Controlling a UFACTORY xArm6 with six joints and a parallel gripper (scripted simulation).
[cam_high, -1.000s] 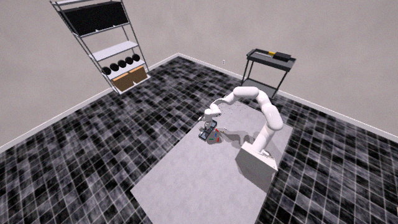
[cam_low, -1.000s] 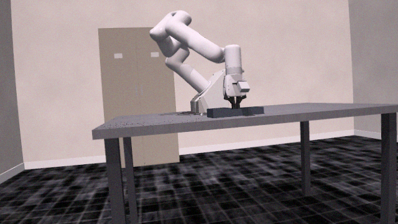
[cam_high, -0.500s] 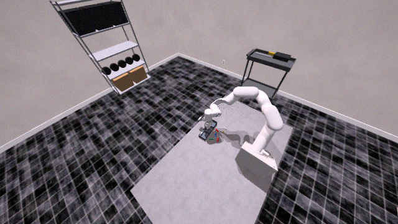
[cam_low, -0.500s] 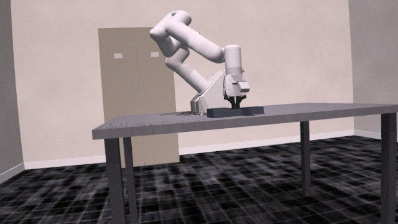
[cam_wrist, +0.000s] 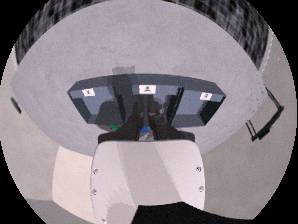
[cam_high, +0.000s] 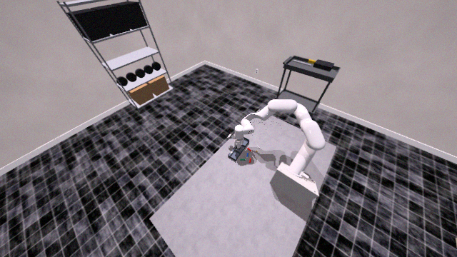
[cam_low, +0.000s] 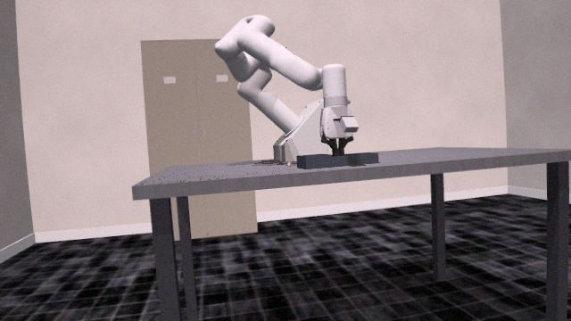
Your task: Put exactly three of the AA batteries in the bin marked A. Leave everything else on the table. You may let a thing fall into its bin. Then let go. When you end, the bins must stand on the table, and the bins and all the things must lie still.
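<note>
Wrist view, left to right. The left bin, its label too blurred to read, shows no distinct item; a green item lies just outside its near wall. The middle bin, marked A, receives the fingertips of the gripper, drawn nearly together; whether they clamp a battery cannot be told. The fingers obscure its contents, and no AA battery is identifiable. The right bin shows only its bare interior.
</note>
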